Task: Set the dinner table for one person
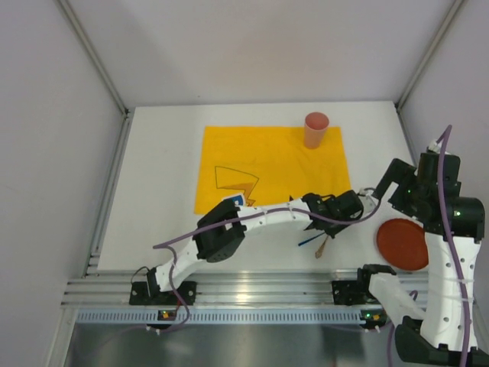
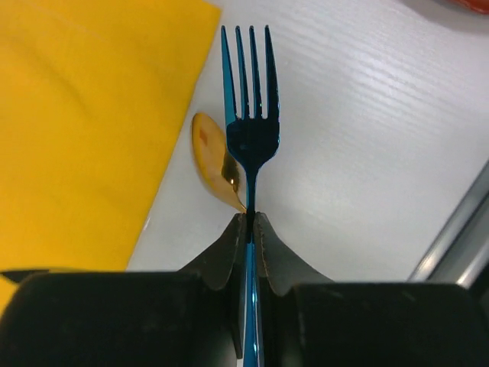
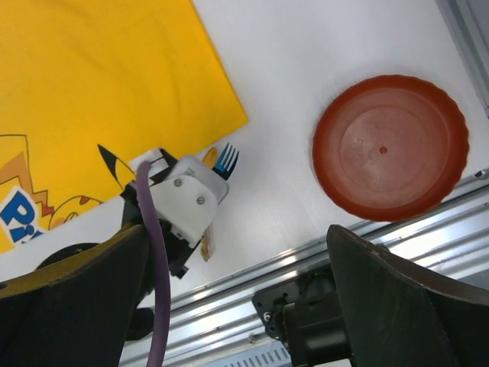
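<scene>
The large, flat, matte-white dinner table (image 1: 160, 191) fills the space in front of the two arm bases. A ribbed aluminium rail (image 1: 252, 287) runs along its near edge. A rectangular yellow cartoon-printed cloth mat (image 1: 267, 160) lies flat on the middle of the table, towards the far side.

The white left arm (image 1: 252, 222) stretches from its base across the near edge of the mat to the mat's near right corner. The white right arm (image 1: 439, 229) stands raised at the right side. Its wrist camera looks down on the table.

A round, reddish-brown plastic plate (image 1: 403, 243) with a scalloped rim lies on the bare white top. It is right of the mat and close to the rail. A salmon-pink plastic cup (image 1: 315, 130) stands upright on the far right corner of the mat.

The left gripper (image 2: 250, 218) has its fingers pressed together on the handle of a glossy blue metal fork (image 2: 250, 138). The four tines point away from the wrist, over the bare table just beside the mat's edge. A small golden spoon (image 2: 214, 164) lies under the fork's neck, and its bowl is partly hidden by the fork.

The right gripper (image 3: 238, 229) is spread wide and holds nothing.
</scene>
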Tool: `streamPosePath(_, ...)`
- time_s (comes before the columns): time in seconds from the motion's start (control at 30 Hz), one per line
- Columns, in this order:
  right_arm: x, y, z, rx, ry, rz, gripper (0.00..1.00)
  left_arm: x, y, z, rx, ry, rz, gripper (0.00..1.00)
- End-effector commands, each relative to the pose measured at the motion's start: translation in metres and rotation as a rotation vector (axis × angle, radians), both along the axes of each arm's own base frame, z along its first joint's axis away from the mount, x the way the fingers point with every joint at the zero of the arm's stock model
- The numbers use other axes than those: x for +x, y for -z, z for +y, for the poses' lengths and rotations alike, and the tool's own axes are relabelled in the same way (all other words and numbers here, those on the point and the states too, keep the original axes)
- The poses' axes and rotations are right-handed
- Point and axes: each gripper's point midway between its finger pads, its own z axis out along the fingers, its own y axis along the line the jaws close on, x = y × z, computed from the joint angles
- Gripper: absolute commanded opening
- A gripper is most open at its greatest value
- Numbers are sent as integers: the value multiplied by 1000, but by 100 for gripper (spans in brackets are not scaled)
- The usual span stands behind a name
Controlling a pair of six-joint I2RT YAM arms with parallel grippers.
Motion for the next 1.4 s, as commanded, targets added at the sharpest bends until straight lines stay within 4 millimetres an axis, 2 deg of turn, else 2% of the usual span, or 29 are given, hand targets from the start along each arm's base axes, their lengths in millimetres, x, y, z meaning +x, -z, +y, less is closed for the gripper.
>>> streamPosePath(0.0,10,-10,4,15,-8,-42,100,11,-95,18,-149,-83,3,0)
streamPosePath(0.07,15,-8,6,32,-10,-48,100,20,-96,34,-141,-138,14,0)
streamPosePath(0.1,17,-7,7,41,-6,-51,100,36,-100,45,-148,-177,18,0)
streamPosePath(0.13,20,-3,10,55,-10,-45,100,42,-112,54,-167,-195,22,0)
streamPosePath(0.17,23,-4,11,63,-10,-57,100,51,-107,68,-152,-235,27,0)
streamPosePath(0.2,26,-2,13,79,-10,-59,100,74,-108,86,-152,-298,26,0)
streamPosePath(0.23,28,1,14,86,-12,-49,100,87,-116,101,-160,-335,20,0)
streamPosePath(0.27,31,1,15,91,-13,-52,100,117,-110,132,-138,-436,13,0)
streamPosePath(0.33,37,4,18,108,-17,-53,100,147,-108,172,-118,-558,6,0)
streamPosePath(0.37,39,5,19,112,-22,-55,100,179,-106,208,-109,-666,-3,0)
streamPosePath(0.43,45,12,22,133,-33,-47,100,208,-105,246,-103,-789,-18,0)
streamPosePath(0.47,47,16,25,145,-39,-41,100,233,-102,277,-108,-886,-18,0)
streamPosePath(0.53,49,29,31,179,-56,-13,100,256,-98,308,-116,-997,-16,0)
streamPosePath(0.57,50,34,33,189,-59,-3,100,276,-92,332,-127,-1078,-6,0)
streamPosePath(0.6,50,39,35,200,-62,10,100,286,-91,348,-117,-1136,-21,0)
streamPosePath(0.67,52,43,35,202,-57,24,100,309,-85,369,-135,-1202,-15,0)
streamPosePath(0.73,53,43,32,189,-49,30,100,321,-78,374,-132,-1203,-12,0)
streamPosePath(0.77,53,43,31,184,-43,33,100,330,-82,377,-133,-1196,-29,0)
streamPosePath(0.8,54,41,28,170,-39,31,100,332,-69,377,-104,-1194,-17,0)
streamPosePath(0.87,54,43,27,166,-33,46,100,334,-64,372,-112,-1168,1,0)
streamPosePath(1.0,58,42,27,167,-32,55,100,323,-41,373,-94,-1180,42,0)
streamPosePath(1.13,59,42,26,163,-37,65,100,307,-17,384,-15,-1179,62,0)
streamPosePath(1.2,59,42,26,159,-45,69,100,302,-16,389,4,-1182,56,0)
streamPosePath(1.23,59,41,27,159,-49,67,100,295,-7,392,26,-1180,70,0)
streamPosePath(1.3,58,45,32,174,-81,75,100,292,-6,393,15,-1181,67,9)
streamPosePath(1.33,60,46,35,184,-99,72,100,287,0,393,23,-1180,78,30)
streamPosePath(1.37,61,49,40,193,-127,76,100,285,2,394,25,-1184,85,45)
